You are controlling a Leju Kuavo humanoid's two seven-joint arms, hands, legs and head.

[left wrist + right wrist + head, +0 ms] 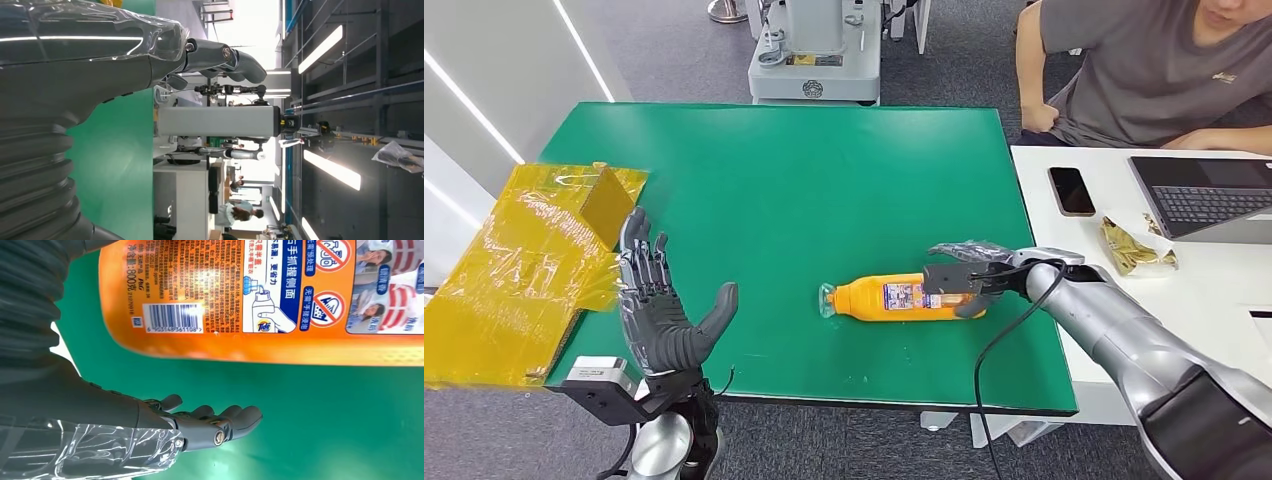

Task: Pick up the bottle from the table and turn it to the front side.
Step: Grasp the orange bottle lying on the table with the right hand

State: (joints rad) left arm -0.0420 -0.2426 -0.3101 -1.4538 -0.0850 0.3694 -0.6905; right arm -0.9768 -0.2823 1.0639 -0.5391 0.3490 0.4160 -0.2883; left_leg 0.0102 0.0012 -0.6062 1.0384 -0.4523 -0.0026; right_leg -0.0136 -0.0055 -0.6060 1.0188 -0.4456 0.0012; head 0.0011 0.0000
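Observation:
An orange bottle (904, 297) with a clear cap pointing left lies on its side on the green table (824, 170), toward the front right. Its back label with barcode and printed text faces up in the right wrist view (260, 300). My right hand (969, 275) is at the bottle's base end, fingers reaching beside it. In the right wrist view the fingers stand apart from the bottle with green table between them. My left hand (664, 315) is raised near the table's front left edge, palm up and fingers spread, holding nothing; its fingers show in the left wrist view.
A yellow plastic-wrapped box (534, 270) overhangs the table's left edge beside my left hand. A white desk on the right carries a phone (1071, 190), a laptop (1204, 195) and a snack packet (1134, 247). A person (1144, 70) sits behind it.

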